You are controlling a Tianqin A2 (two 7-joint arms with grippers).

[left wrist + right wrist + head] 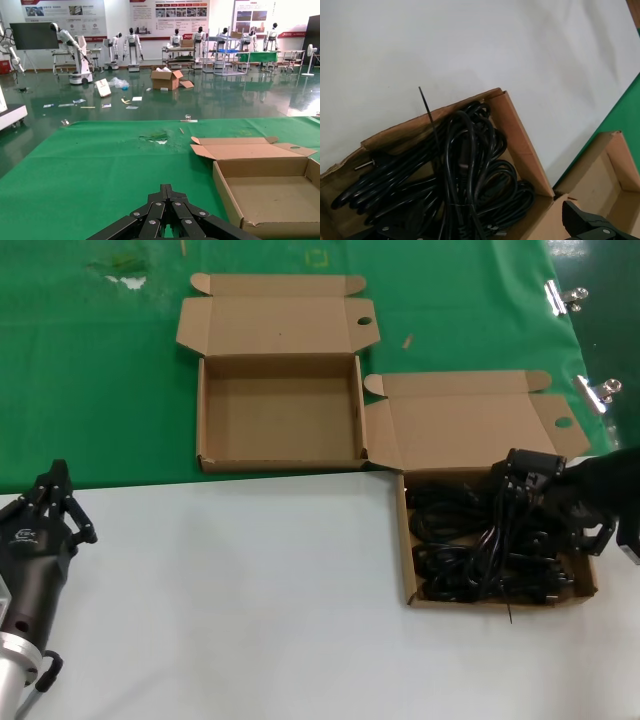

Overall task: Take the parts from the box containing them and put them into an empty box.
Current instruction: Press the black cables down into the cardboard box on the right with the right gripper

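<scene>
Work surface is split: white tabletop (250, 590) toward the robot, green cloth (90, 390) beyond it, held by metal binder clips (565, 297) at the right edge. Left wrist view looks over the cloth into a hall with a glossy green floor, humanoid robots on stands (132, 47), wall posters, loose cartons.

Right arm is cut off by the head view's edge; the right gripper (525, 480) is a dark mass over the cords, its fingers apart. Right wrist view shows both black fingertips at its edge. Cords overlap in a tangle; single bundles hard to separate.

Power cords (485, 540): black, looped, tied, plugs showing, one thin tie end (429, 116) poking up over the wall. They fill the full box (404, 540), brown cardboard, lid open, sitting on the white top right of centre.

Empty box (201, 410): same brown mailer, lid flipped back, finger hole in the flap, on the green cloth left of and beyond the full one, corners nearly touching.

Left gripper (50, 512) parked over the white top at the near left, fingers together at the tips.
</scene>
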